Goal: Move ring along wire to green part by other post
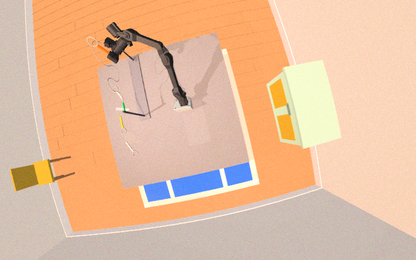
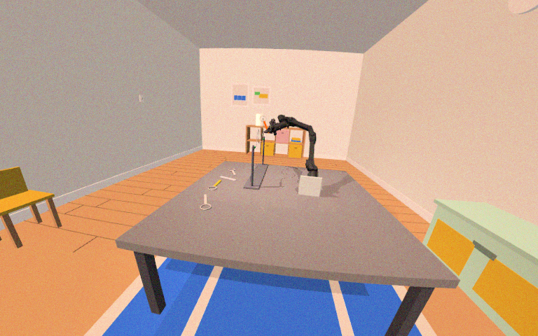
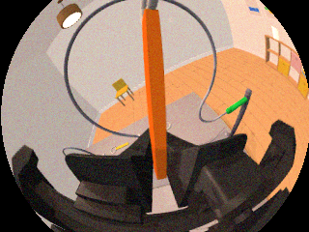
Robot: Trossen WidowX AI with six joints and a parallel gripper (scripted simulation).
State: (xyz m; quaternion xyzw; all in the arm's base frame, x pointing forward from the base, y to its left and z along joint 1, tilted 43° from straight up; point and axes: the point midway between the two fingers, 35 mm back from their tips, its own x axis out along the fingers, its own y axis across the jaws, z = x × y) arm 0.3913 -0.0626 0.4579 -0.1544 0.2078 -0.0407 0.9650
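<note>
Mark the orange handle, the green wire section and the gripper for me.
Flat orange handle (image 3: 154, 91): wrist view, mid-length of the bar.
Green wire section (image 3: 238, 101): wrist view, middle of the sleeve.
Black parallel-jaw gripper (image 3: 161, 170): wrist view, between the fingertips clamped on the handle.

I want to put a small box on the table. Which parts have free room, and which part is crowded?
Free: the wide stretch between the arm's base and the table's near edge, and the side toward the green cabinet. Crowded: the strip with the loose rings and the wire stand.

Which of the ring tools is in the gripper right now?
The orange-handled one, clamped in the gripper up by the wire; the yellow-handled and white-handled ones lie loose on the table.
</note>
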